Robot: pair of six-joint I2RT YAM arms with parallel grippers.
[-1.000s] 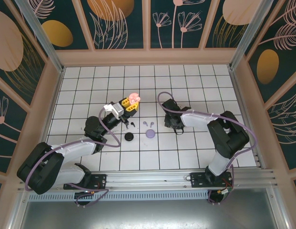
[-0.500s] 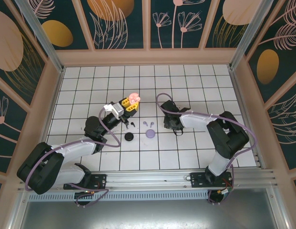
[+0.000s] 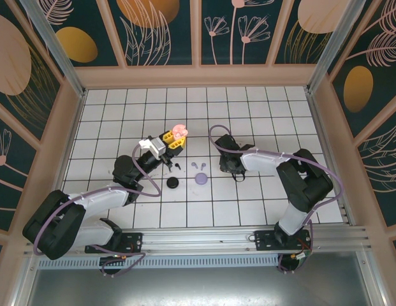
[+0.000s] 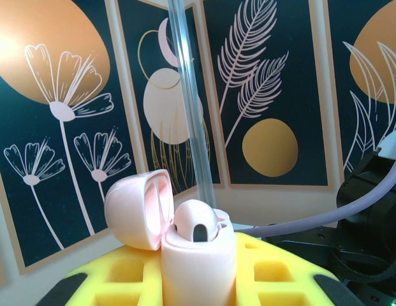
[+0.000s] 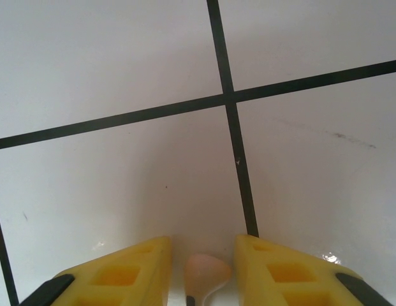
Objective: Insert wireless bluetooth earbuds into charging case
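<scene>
Earbud, pale pink: on tabletop between right pincer fingers, narrowly parted, slim gaps either side | likely light, smooth, slippery; pinch the bulb gently | left pincer clamps open pink case | stem cut off; contact unclear

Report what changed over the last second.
The right wrist edged slightly left; the right fingers straddle a pale pink earbud on the tile, gaps either side. Unchanged: left fingers clamped on the open pink case, lilac case and black case on the tiles.
</scene>
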